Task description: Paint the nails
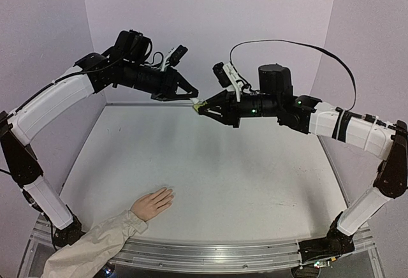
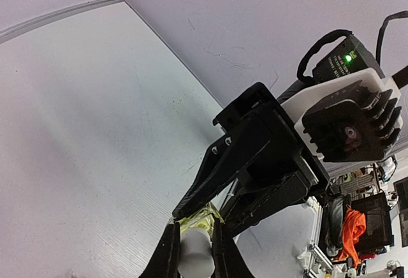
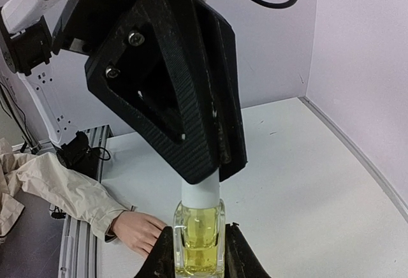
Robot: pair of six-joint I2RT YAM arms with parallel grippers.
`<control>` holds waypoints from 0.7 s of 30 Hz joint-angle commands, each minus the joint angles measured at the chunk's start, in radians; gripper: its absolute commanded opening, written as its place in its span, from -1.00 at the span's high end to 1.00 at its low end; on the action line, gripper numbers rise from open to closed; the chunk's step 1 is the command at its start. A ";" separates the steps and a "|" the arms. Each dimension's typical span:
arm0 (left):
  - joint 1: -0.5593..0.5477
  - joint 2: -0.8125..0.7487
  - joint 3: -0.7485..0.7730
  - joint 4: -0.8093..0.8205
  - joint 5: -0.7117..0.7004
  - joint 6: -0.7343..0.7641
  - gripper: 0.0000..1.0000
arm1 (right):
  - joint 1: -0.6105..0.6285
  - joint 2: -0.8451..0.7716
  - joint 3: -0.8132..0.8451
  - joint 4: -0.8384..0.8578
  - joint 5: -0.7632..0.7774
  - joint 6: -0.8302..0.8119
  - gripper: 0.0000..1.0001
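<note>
High over the table's far middle, my right gripper (image 1: 204, 109) (image 3: 199, 243) is shut on a small yellow-green bottle (image 1: 199, 106) (image 3: 199, 217). My left gripper (image 1: 192, 97) (image 2: 194, 233) is shut on the bottle's white cap (image 2: 196, 256) (image 3: 201, 192), so the two grippers meet tip to tip. A pale peach hand (image 1: 153, 203) (image 3: 135, 230) lies flat near the front left of the table, fingers pointing right. Its nails (image 1: 168, 194) are too small to make out. Both grippers hang far above and behind the hand.
A beige sleeve (image 1: 95, 246) runs from the hand over the table's front left edge. Pale walls (image 1: 210, 23) close the back and sides. The aluminium rail (image 1: 223, 256) with both arm bases lines the near edge.
</note>
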 commanded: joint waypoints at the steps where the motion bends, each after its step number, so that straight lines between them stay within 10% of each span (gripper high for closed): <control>1: 0.002 -0.001 0.051 -0.015 -0.019 0.015 0.99 | 0.005 -0.008 0.031 0.053 0.037 -0.011 0.97; 13: 0.048 -0.043 -0.029 -0.089 -0.347 0.043 1.00 | 0.006 -0.040 -0.026 0.031 0.276 -0.018 -0.92; 21: 0.167 -0.085 -0.241 -0.089 -0.602 0.046 1.00 | 0.005 -0.146 -0.123 0.010 0.462 -0.059 -0.96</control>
